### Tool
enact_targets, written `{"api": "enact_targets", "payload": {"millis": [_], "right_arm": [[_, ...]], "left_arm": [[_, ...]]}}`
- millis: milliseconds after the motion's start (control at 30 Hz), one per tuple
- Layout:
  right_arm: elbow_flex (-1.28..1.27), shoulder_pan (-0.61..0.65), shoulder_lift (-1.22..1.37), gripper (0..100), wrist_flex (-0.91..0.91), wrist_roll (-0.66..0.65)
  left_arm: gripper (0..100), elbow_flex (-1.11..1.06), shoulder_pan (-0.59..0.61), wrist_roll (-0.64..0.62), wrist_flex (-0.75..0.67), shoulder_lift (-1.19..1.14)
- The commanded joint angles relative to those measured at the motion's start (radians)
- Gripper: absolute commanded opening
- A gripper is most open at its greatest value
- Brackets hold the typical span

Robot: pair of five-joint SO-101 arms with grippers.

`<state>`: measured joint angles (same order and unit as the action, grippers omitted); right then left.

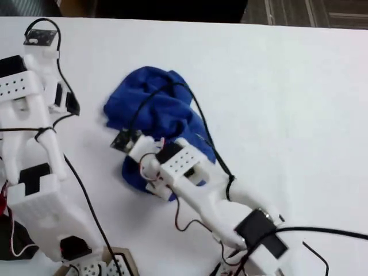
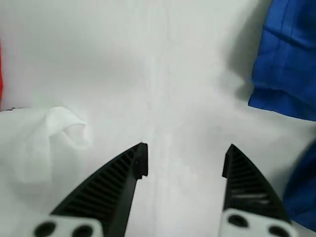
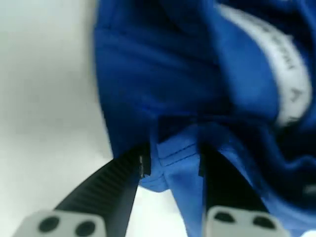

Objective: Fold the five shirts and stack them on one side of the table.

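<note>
The blue shirt (image 1: 155,106) is lying crumpled in a loose heap on the white table (image 1: 276,86), toward the left of the middle in the high view. The right arm (image 1: 195,178) is reaching across the near part of the heap, its wrist sitting right on top of the cloth.

In the right wrist view, the right gripper (image 3: 173,160) is pointing down at the shirt (image 3: 163,98). Its two black fingers (image 3: 121,180) are standing apart, straddling a stitched hem (image 3: 175,148) that is bunched up between them rather than lying flat. Blue cloth is filling the gap and touching both inner faces. A white strip (image 3: 291,79) is showing on the shirt farther off.

The left arm (image 1: 34,86) is standing at the left edge of the table, clear of the heap. The left gripper (image 2: 183,158) is hanging over bare table (image 2: 148,64), fingers (image 2: 118,177) spread wide and holding nothing. The shirt (image 2: 286,59) is lying off to one side of these fingers, not touching them. A pale white lump (image 2: 59,128) is sitting on the other side; what it is cannot be told.
</note>
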<state>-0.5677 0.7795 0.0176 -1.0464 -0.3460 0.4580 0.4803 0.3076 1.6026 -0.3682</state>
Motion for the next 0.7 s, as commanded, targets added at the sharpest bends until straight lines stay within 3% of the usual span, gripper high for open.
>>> {"api": "enact_targets", "payload": {"millis": [0, 100, 300, 667], "right_arm": [[0.043, -0.073, 0.004, 17.3, 0.031, 0.003], [0.055, -0.127, 0.004, 16.4, 0.027, 0.006], [0.112, -0.223, 0.004, 1.6, 0.025, 0.006], [0.206, -0.266, 0.002, 2.0, -0.070, 0.005]], "left_arm": [[26, 0.015, 0.005, -0.003, 0.035, 0.006], [26, 0.015, 0.003, -0.008, 0.044, 0.006], [26, 0.015, -0.021, -0.008, 0.040, 0.005], [26, 0.007, -0.068, -0.008, 0.041, -0.005]]}}
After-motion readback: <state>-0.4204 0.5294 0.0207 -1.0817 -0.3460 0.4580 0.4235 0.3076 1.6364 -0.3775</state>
